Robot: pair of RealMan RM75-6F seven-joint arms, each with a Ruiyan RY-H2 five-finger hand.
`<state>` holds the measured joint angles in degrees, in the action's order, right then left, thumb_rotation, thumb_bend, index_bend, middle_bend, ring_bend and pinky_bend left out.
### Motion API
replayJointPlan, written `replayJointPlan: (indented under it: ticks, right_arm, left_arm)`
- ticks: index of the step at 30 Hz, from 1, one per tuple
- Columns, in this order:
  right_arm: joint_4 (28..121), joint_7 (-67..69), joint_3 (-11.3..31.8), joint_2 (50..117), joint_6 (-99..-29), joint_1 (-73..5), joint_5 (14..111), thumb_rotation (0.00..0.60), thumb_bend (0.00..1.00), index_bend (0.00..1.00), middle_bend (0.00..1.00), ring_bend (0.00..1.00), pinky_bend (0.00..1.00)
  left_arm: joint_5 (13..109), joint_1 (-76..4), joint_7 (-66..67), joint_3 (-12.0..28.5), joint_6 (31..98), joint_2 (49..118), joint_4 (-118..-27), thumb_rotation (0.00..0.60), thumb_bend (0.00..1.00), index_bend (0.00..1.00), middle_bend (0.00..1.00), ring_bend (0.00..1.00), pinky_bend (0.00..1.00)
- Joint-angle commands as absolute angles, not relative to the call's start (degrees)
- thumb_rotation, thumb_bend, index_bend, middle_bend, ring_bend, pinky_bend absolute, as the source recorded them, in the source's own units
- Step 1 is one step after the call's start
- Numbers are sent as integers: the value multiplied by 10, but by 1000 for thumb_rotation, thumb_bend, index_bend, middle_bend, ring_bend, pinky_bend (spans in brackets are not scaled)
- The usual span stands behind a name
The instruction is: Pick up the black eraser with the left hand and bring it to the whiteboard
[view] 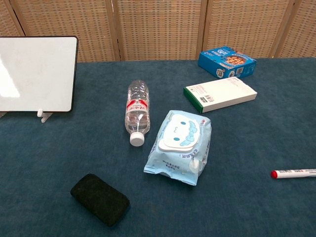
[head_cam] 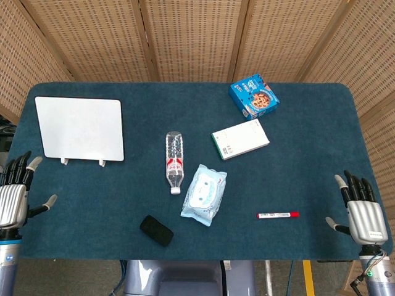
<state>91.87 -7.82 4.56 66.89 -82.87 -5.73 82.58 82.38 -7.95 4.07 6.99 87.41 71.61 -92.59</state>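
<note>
- Nothing done yet: black eraser lies untouched at the table's six o'clock edge.
- Left hand, at nine o'clock, fingers spread, empty.
- Left to do: grasp, carry to whiteboard at ten o'clock.

My black oblong eraser lies near the table front edge, white rectangular whiteboard behind-left, clear plastic bottle behind-right.

A desk covered in dark blue felt-like cloth with rounded corners stands before a folding screen of woven tan wicker panels in wooden frames. Even light falls from above. Below the desk's near edge, grey floor and a yellow floor stripe show.
</note>
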Motion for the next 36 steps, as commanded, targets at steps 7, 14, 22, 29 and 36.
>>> replayJointPlan:
  ticks: [7, 14, 22, 29, 36]
  right_arm:
    - [917, -68, 49, 666, -828, -57, 821, 600, 156, 30, 0, 0, 0]
    - [914, -64, 53, 666, -823, -58, 811, 600, 156, 30, 0, 0, 0]
    - [912, -64, 54, 667, -820, -60, 808, 600, 156, 30, 0, 0, 0]
    - [912, -62, 55, 666, -824, -58, 809, 600, 156, 30, 0, 0, 0]
    - [912, -59, 58, 665, -822, -59, 804, 600, 156, 30, 0, 0, 0]
  left_arm:
    - [845, -88, 45, 59, 862, 713, -935, 600, 217, 80, 0, 0, 0]
    - [901, -120, 27, 41, 821, 684, -954, 600, 217, 79, 0, 0, 0]
    - [965, -198, -43, 15, 712, 646, -959, 600, 184, 79, 0, 0, 0]
    - [973, -242, -33, 9, 653, 658, -961, 600, 180, 79, 0, 0, 0]
    - [979, -267, -24, 1, 622, 671, -978, 600, 190, 79, 0, 0, 0]
